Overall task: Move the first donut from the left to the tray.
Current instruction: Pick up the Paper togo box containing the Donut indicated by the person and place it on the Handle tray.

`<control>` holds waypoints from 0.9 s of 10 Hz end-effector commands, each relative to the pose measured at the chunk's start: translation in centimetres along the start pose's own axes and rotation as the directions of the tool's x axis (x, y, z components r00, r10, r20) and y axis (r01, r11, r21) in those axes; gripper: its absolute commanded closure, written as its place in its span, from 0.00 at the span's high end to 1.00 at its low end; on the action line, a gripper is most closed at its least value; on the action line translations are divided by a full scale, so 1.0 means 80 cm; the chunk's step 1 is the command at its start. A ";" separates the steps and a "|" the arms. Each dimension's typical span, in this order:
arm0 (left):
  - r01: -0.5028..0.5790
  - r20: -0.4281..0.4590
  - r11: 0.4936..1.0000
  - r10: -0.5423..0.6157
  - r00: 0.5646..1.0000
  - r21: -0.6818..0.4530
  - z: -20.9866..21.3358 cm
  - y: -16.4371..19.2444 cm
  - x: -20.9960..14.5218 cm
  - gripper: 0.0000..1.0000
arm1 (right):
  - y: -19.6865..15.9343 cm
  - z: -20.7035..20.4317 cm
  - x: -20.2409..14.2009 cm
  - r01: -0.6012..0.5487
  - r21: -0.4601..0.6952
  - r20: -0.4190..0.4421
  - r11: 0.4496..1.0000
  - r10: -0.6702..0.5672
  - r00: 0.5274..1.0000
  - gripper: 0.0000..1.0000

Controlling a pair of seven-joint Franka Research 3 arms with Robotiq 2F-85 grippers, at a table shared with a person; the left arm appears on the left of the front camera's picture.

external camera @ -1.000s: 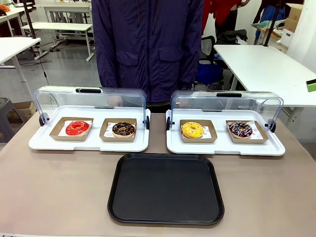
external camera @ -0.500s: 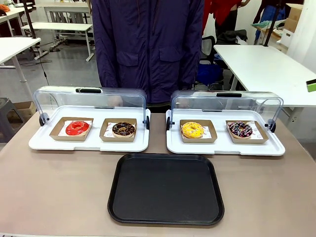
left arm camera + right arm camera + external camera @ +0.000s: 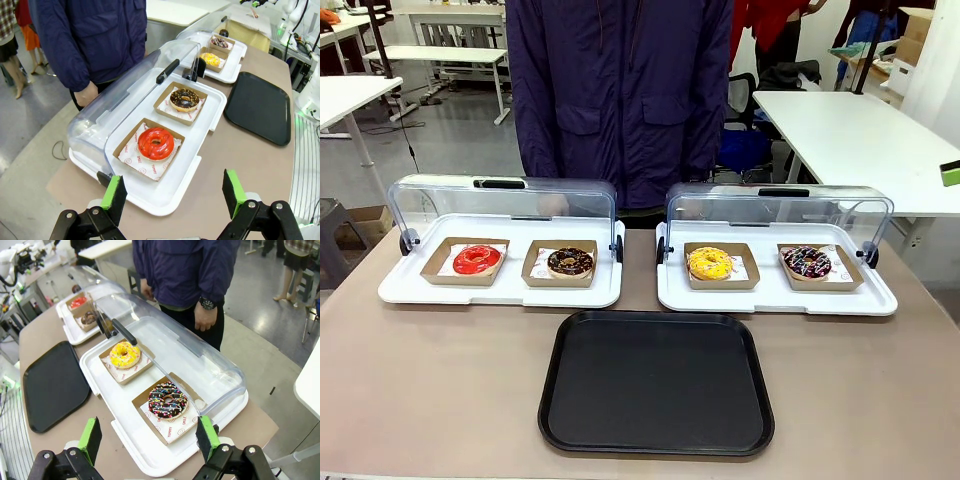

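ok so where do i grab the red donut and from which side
Likely from straight above: the red donut lies flat in its shallow box, and the clear lid is swung back behind it, so the top is free. Pinch one side of the ring, one of the left fingers in the hole, one outside, as the box walls sit close around it.

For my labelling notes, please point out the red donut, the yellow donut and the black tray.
red donut (image 3: 477, 270), front view, near side of its glazed ring.
yellow donut (image 3: 698, 266), front view, left side of its ring.
black tray (image 3: 655, 385), front view, bare middle of its floor.
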State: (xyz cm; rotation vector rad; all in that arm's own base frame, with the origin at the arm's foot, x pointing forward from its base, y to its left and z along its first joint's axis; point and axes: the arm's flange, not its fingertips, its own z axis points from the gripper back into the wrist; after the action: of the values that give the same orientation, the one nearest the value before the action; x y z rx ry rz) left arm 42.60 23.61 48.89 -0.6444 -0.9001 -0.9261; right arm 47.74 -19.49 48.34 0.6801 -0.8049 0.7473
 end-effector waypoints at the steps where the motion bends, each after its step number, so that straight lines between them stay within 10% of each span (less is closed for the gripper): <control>1: 0.000 0.005 1.000 0.000 1.000 0.004 0.000 -0.001 0.002 1.00 | 0.002 0.002 0.003 -0.006 0.001 0.003 1.000 0.006 1.000 1.00; 9: 0.000 0.005 1.000 0.000 1.000 0.004 0.000 -0.001 0.002 1.00 | 0.002 0.002 0.003 -0.006 0.001 0.003 1.000 0.006 1.000 1.00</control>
State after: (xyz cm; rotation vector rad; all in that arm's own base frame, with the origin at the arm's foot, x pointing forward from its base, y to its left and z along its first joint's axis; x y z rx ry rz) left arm 42.60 23.61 48.89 -0.6444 -0.9001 -0.9261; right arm 47.74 -19.49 48.34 0.6801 -0.8049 0.7473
